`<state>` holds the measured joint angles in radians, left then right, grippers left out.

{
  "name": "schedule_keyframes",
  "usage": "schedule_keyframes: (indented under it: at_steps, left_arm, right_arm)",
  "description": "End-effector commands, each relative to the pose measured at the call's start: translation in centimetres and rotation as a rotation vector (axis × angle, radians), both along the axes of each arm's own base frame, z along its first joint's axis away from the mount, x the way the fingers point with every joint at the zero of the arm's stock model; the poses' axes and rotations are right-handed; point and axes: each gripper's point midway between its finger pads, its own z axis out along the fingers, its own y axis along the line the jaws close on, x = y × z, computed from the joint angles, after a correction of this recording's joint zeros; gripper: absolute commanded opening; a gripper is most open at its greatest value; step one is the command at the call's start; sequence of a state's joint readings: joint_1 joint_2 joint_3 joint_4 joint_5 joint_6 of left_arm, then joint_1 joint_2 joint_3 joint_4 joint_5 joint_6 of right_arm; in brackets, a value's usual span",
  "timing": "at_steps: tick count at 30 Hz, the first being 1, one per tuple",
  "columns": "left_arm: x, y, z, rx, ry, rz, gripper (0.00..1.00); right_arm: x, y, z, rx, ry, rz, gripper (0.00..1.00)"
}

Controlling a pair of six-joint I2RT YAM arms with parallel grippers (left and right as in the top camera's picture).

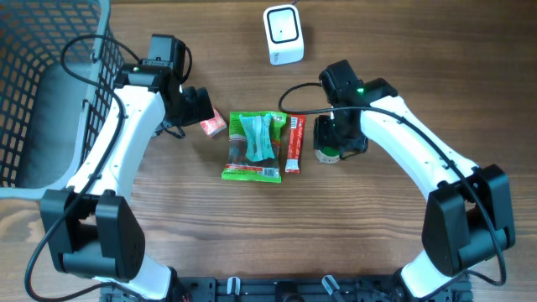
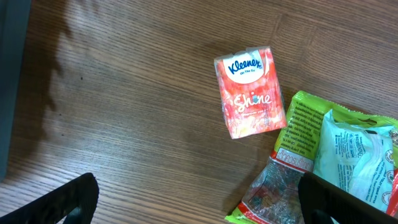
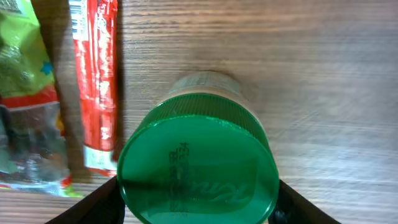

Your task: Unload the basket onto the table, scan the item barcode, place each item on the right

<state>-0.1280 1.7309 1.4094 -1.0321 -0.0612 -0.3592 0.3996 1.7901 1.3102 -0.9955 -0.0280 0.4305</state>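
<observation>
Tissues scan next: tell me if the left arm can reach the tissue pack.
Probably yes: the open left gripper hangs over the tissue pack, nothing covers it; the green bag crowds one corner.

Overhead looks straight down at the table (image 1: 403,50); both close wrist views share the green packet (image 1: 254,147).

Green-lidded jar (image 3: 198,168), red sachet (image 3: 96,81), orange tissue pack (image 2: 250,91), green snack bag (image 1: 254,148), white scanner (image 1: 283,34)

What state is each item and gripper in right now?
Green-lidded jar: upright, lid on.
Right gripper: astride the jar, contact unclear.
Left gripper: open, empty.
Kleenex pack: lying flat, free.
Green snack bag: lying flat.
Red sachet: lying flat beside the bag.
Scanner: upright, untouched.
</observation>
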Motion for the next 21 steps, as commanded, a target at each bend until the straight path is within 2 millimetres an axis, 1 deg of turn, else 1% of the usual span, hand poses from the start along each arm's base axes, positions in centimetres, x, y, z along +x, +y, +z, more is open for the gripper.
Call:
schedule_keyframes:
  at_steps: [1,5,6,8,9,10,11,14,18,21]
  left_arm:
    - [0.3,0.0,0.9,-0.001,-0.025,-0.011,1.00]
    - [0.3,0.0,0.9,-0.001,-0.026,-0.011,0.99]
    - [0.3,0.0,0.9,-0.001,-0.026,-0.011,1.00]
    - [0.3,0.0,0.9,-0.001,-0.026,-0.011,1.00]
    - [0.3,0.0,0.9,-0.001,-0.026,-0.011,1.00]
    - [0.3,0.0,0.9,-0.002,-0.026,-0.011,1.00]
    - [0.3,0.0,0.9,-0.001,-0.026,-0.011,1.00]
    - [0.3,0.0,0.9,-0.002,-0.026,-0.011,1.00]
    - [0.3,0.0,0.9,-0.001,-0.026,-0.011,1.00]
    - [0.3,0.0,0.9,-0.002,-0.026,-0.011,1.00]
  right_arm:
    - [0.5,-2.1,-0.5,-0.141,-0.020,0.132,0.63]
    - [0.9,-2.2,-0.5,-0.154,-0.040,0.153,0.65]
    - [1.1,-2.0,-0.5,-0.141,-0.045,0.134,0.84]
    - [1.1,-1.9,-0.5,-0.135,-0.044,0.095,0.85]
    - [1.0,-1.9,-0.5,-0.130,-0.043,0.044,0.85]
    - [1.1,-1.9,-0.5,-0.120,-0.044,-0.051,0.87]
    - [1.1,-1.8,-0.5,-0.110,-0.044,-0.084,0.87]
    - [1.0,-0.7,-0.5,-0.051,-0.032,-0.082,0.86]
    - [0.9,-0.7,-0.5,-0.050,-0.028,-0.076,0.69]
    - [1.2,-1.3,-0.5,-0.083,-0.044,-0.064,0.69]
